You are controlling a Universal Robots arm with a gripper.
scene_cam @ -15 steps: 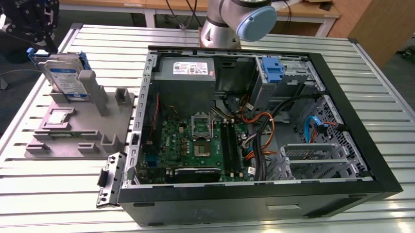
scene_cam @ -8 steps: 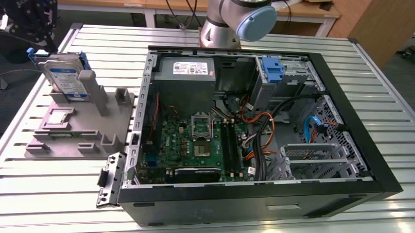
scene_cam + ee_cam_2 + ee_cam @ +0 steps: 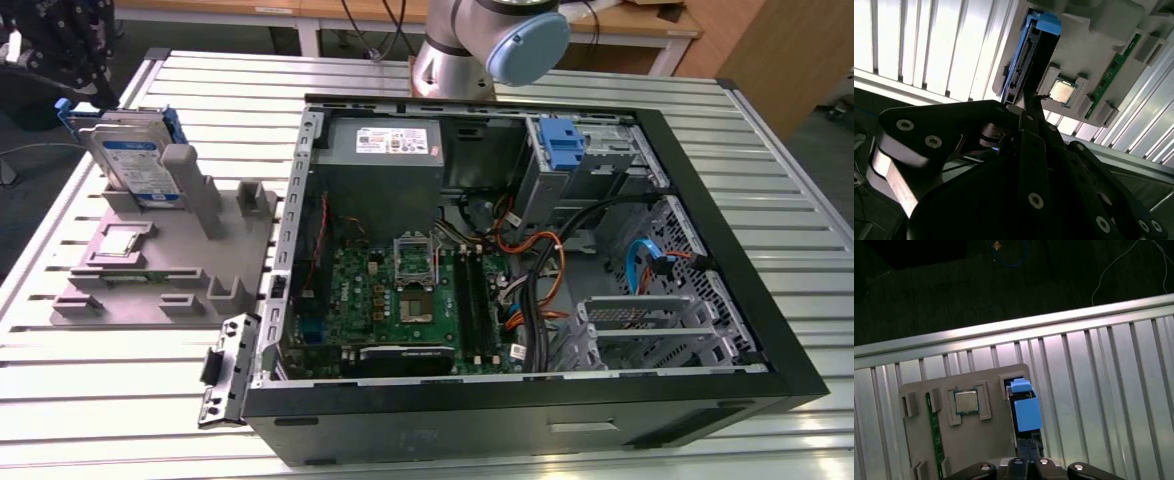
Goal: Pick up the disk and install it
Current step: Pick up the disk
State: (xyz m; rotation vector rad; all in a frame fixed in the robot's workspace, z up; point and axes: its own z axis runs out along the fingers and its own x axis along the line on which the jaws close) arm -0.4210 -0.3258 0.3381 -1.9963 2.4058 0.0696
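My black pincer (image 3: 1030, 102) hangs closed, empty, above the blue-railed silver-grey disk (image 3: 134, 160) standing upright in its grey plastic holder (image 3: 147, 275).

Silver-grey, blue-edged disk (image 3: 134, 160) with blue-and-white label (image 3: 139, 172); grey holder (image 3: 134, 275); ribbed silver table (image 3: 120, 390); black case (image 3: 534, 425).
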